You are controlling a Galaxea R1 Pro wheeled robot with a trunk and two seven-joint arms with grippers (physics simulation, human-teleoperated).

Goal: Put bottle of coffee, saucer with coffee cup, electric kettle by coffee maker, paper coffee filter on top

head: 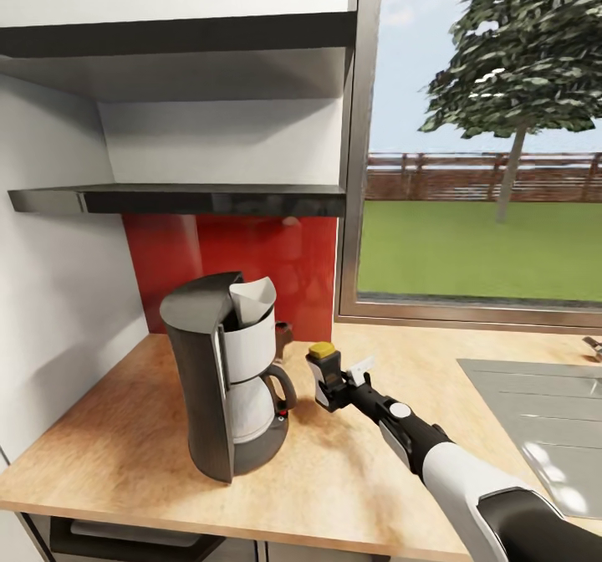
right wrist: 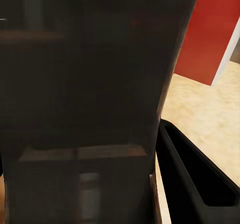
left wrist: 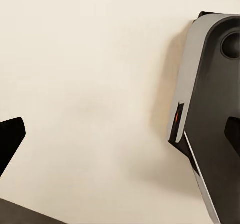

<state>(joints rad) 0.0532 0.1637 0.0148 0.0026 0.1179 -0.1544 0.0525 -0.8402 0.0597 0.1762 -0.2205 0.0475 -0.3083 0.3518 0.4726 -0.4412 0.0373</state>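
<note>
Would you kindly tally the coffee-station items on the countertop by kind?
Coffee maker: 1
Paper coffee filter, on top of the maker: 1
Bottle of coffee, in the right claw: 1
Total: 3
</note>
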